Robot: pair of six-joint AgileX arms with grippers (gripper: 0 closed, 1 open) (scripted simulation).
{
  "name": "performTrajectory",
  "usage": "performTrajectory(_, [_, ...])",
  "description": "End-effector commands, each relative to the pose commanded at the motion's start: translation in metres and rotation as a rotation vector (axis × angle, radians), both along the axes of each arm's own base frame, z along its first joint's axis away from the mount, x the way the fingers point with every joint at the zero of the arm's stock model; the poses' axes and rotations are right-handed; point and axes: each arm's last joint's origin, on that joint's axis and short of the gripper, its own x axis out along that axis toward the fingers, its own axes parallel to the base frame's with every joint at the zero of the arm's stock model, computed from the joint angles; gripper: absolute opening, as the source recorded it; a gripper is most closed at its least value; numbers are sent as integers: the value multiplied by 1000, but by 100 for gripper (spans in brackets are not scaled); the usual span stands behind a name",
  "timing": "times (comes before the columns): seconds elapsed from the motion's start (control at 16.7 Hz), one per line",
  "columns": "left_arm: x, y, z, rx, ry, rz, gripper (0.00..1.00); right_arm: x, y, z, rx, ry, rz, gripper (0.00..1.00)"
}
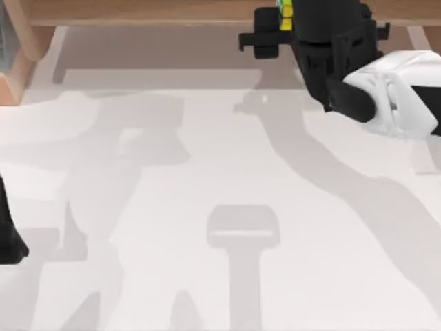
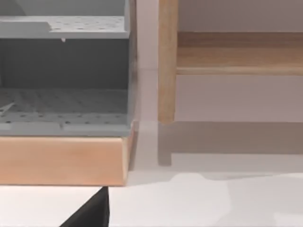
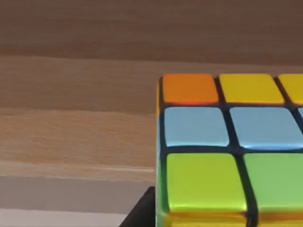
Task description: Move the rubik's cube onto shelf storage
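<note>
The rubik's cube shows as a few yellow and green tiles at the top edge of the top view, level with the light wooden board of the shelf storage. My right gripper reaches up to the shelf from the right and is shut on the cube. In the right wrist view the cube is close, with orange, yellow, blue and green tiles, and a dark finger lies against its side. The shelf's wood is right behind it. My left arm is parked at the left edge.
A grey perforated rack on a wooden base stands by the shelf's upright support, at the table's far left. A shelf side support slants at the top left. The white table carries only shadows.
</note>
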Motion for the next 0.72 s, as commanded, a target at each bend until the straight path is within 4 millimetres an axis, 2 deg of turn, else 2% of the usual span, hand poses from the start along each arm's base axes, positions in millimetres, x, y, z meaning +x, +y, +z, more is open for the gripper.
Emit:
performTrajectory(0.12, [0, 0, 0, 0, 0, 0, 100, -2, -4, 10, 16, -50, -30, 0])
performTrajectory(0.48, [0, 0, 0, 0, 0, 0, 100, -1, -4, 11, 18, -52, -31, 0])
performTrajectory(0.6, [0, 0, 0, 0, 0, 0, 100, 8, -2, 9, 17, -50, -27, 0])
performTrajectory(0.72, [0, 0, 0, 0, 0, 0, 100, 24, 0, 6, 20, -50, -28, 0])
